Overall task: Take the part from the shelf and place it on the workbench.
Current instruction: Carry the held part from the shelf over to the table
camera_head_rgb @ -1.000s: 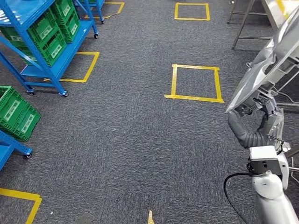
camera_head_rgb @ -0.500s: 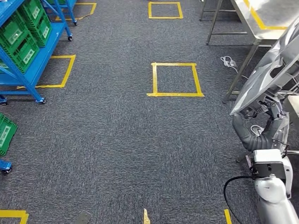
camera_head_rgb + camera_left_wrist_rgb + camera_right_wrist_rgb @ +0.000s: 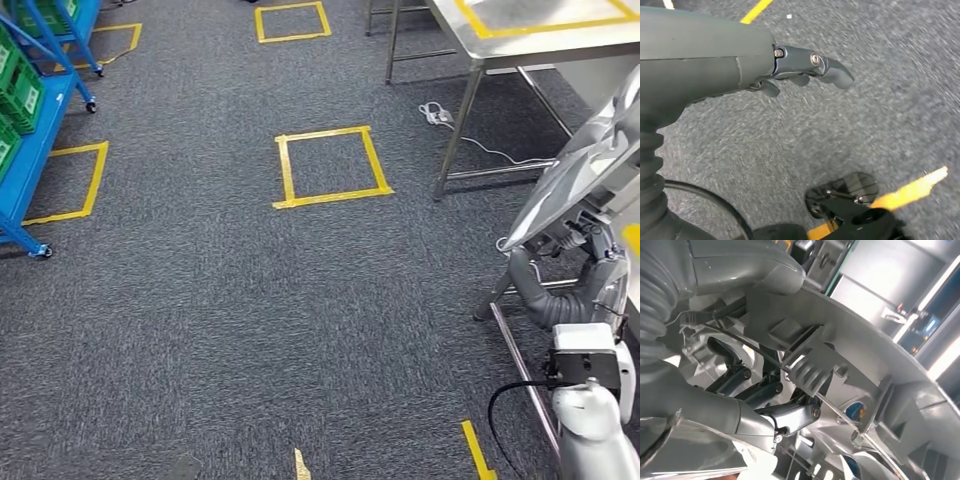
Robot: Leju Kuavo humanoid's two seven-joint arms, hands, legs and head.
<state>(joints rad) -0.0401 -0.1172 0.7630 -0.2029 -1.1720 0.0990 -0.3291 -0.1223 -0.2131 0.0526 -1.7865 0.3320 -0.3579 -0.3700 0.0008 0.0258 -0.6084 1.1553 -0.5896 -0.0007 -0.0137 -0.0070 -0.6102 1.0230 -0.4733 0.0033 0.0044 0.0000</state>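
Beside the steel surface (image 3: 528,40), at the robot's right, the right hand (image 3: 567,238) holds a large silver-grey part (image 3: 581,170) up off the floor — the fingers (image 3: 791,416) are clamped around its ribbed underside, and the part slants upward away from the surface's near leg (image 3: 453,130). The part is not yet on the surface; it hangs just beside it, above the grey carpet (image 3: 226,300). A yellow tape line runs along the surface's top. On the carpet near that leg lies a white cable (image 3: 445,118), and a yellow tape square (image 3: 332,165) sits further out from the surface. Well apart from the surface stands a blue shelf (image 3: 30,150) with green crates (image 3: 19,90). The left hand (image 3: 806,70) hangs over the carpet holding nothing — fingers stretched out, slightly apart.
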